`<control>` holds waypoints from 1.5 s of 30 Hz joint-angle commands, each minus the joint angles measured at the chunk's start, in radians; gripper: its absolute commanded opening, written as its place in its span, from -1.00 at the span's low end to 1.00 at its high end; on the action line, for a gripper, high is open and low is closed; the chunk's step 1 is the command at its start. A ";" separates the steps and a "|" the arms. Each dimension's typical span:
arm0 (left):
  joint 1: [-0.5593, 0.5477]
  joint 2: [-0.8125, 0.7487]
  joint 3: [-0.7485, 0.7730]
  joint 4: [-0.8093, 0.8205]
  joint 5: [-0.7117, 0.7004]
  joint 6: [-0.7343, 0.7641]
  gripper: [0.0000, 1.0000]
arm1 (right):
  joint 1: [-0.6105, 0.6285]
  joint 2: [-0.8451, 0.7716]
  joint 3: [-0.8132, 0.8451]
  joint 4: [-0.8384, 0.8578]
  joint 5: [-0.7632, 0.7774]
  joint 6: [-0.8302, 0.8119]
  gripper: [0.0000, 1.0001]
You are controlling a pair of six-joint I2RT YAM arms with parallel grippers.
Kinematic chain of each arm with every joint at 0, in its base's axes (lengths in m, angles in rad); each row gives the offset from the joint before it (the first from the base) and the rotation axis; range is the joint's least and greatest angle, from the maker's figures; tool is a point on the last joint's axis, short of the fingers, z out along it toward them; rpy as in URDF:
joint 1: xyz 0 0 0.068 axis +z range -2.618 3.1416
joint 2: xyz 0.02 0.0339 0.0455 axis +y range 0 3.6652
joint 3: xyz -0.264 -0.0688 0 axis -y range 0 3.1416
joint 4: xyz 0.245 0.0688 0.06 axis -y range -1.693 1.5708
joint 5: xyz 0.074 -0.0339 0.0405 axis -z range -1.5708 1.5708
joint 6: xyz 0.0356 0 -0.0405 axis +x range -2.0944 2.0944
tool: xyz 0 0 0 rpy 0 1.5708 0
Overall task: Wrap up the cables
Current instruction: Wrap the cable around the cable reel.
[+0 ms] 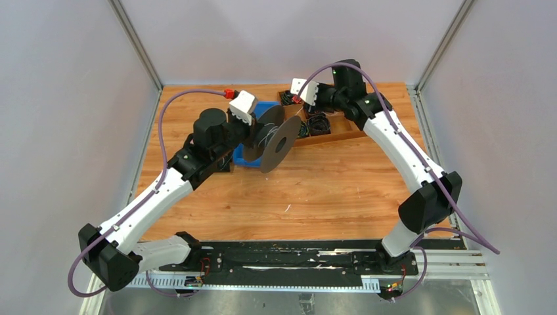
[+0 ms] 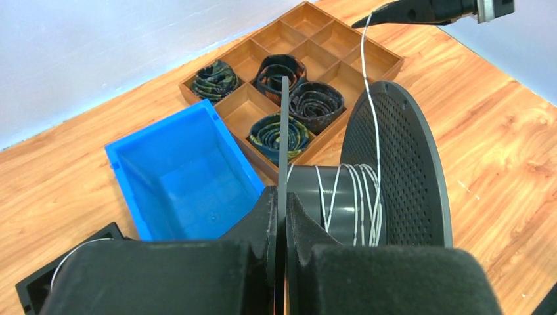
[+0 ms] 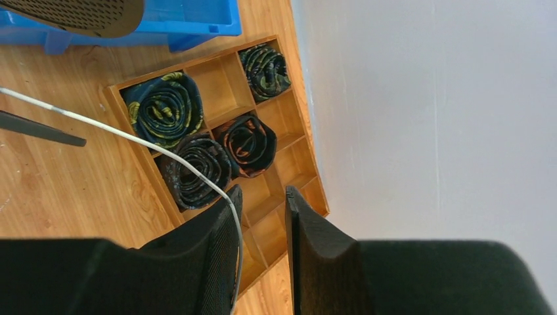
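A thin whitish-grey cable [image 2: 370, 79] runs from my right gripper down to a dark grey spool [image 2: 401, 164], where several turns lie on the hub [image 2: 355, 203]. My left gripper [image 2: 282, 197] is shut on the spool's thin near flange and holds the spool [image 1: 276, 141] above the table. My right gripper [image 3: 263, 193] is open; the cable [image 3: 131, 134] bends over the tip of its left finger [image 3: 220, 216] and runs down that finger's inner face. In the top view the right gripper [image 1: 301, 108] hovers behind the spool, over the wooden tray.
A wooden divided tray [image 2: 387, 62] holds several dark rolled coils [image 2: 315, 105]; it also shows in the right wrist view [image 3: 111, 98]. A blue bin [image 2: 177, 170] stands beside it, behind the spool. A small black box [image 2: 33, 289] with a pale strand lies near left.
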 commanded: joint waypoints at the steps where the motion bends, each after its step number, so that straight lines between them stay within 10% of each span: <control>1: 0.009 -0.037 0.026 0.048 0.058 -0.024 -0.99 | -0.034 -0.025 -0.040 0.036 -0.057 0.054 -0.42; 45: 0.089 -0.049 0.065 0.027 0.275 -0.182 -0.99 | -0.121 -0.066 -0.316 0.224 -0.362 0.359 -0.69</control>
